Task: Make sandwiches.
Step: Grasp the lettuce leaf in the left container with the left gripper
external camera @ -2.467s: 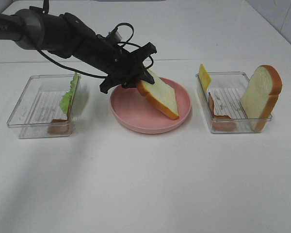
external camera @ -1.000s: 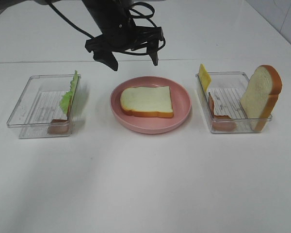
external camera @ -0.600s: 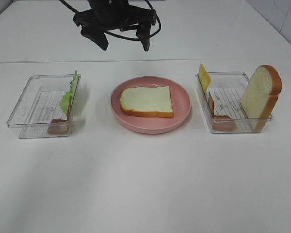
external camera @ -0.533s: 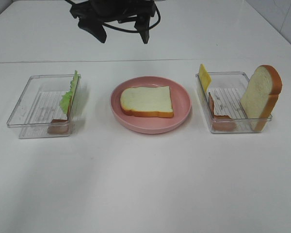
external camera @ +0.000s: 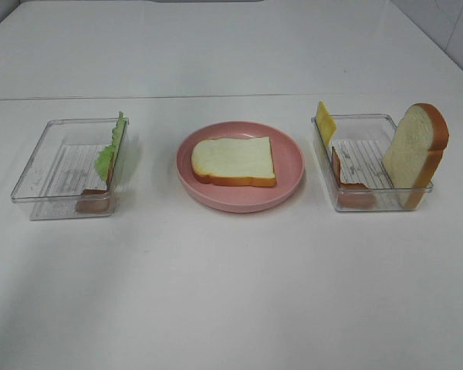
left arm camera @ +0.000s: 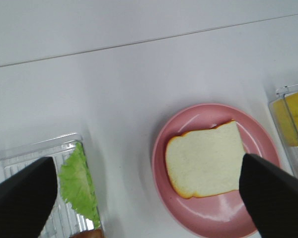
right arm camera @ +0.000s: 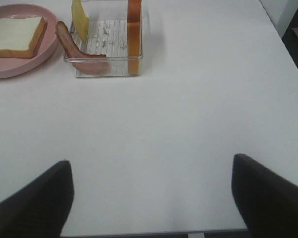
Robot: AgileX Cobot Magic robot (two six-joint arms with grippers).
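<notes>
1 white bread slice (external camera: pixel 233 160), tan crust, flat on pink plate (external camera: pixel 290 158).

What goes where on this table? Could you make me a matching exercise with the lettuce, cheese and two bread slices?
Things
1. green lettuce leaf
2. yellow cheese slice
3. white bread slice lying flat
4. white bread slice standing on edge

Places
A. pink round plate
B. right end of right-hand clear plastic tray
C. left-hand clear plastic tray
D. far left corner of that right-hand tray

Pairs: 1-C, 2-D, 3-A, 4-B
</notes>
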